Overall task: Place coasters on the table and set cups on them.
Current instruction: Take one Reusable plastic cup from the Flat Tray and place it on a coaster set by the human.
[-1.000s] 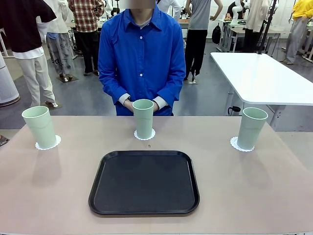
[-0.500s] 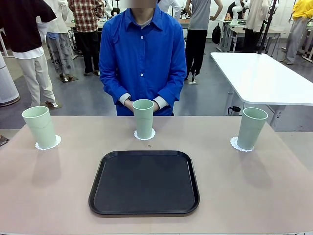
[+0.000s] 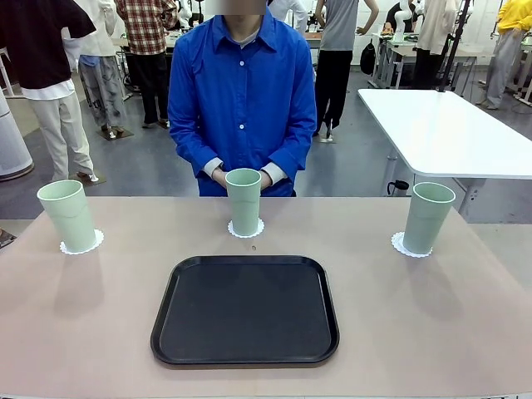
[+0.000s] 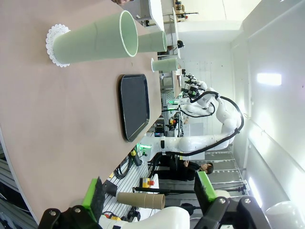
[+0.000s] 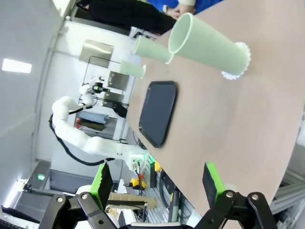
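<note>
Three cups stand upright on the table (image 3: 465, 324), each on its own coaster: left cup (image 3: 69, 214) on the left coaster (image 3: 93, 243), middle cup (image 3: 243, 200) on the middle coaster (image 3: 255, 230), right cup (image 3: 429, 216) on the right coaster (image 3: 400, 243). A black tray (image 3: 245, 309) lies nearer the robot. The left gripper (image 4: 151, 192) and right gripper (image 5: 157, 182) both stand with jaws apart, holding nothing, off the table's ends

Left hand (image 4: 150, 200) open and empty off the surface (image 4: 57, 124) edge; nearest cup (image 4: 95, 40) stands on a coaster (image 4: 51, 44), two more cups (image 4: 151, 42) (image 4: 164, 64) beyond, black tray (image 4: 134, 106) mid-surface.
</note>
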`<state>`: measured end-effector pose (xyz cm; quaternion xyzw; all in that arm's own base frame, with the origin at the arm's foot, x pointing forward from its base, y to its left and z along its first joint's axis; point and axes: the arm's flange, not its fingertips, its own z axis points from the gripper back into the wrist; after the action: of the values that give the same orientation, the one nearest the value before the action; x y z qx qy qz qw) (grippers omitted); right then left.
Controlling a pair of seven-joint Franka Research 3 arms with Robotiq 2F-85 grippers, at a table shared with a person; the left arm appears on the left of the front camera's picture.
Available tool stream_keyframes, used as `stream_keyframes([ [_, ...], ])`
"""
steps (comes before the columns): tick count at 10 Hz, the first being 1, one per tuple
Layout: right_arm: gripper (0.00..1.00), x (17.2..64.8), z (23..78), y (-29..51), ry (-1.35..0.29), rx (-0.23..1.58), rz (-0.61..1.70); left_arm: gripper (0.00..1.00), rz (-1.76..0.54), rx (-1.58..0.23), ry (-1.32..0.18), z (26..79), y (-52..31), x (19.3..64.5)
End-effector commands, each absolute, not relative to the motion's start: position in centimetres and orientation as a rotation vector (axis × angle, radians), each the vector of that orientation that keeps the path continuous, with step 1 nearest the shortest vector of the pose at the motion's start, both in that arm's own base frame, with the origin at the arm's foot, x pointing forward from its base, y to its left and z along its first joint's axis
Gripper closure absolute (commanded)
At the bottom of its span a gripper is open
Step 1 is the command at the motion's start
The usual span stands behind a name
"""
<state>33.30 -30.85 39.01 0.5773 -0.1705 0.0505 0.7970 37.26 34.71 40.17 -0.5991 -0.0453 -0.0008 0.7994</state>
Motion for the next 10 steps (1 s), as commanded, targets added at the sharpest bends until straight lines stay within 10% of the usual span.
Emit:
stream_keyframes([
  [1,0.00,34.08,38.80,-31.41,-0.366,1.302,0.148,0.00,0.008,-1.275,-0.101,40.29,34.56,37.09],
  [10,0.00,33.78,38.58,-30.81,-0.359,1.289,0.130,0.00,0.008,-1.275,-0.101,40.29,34.56,37.09],
])
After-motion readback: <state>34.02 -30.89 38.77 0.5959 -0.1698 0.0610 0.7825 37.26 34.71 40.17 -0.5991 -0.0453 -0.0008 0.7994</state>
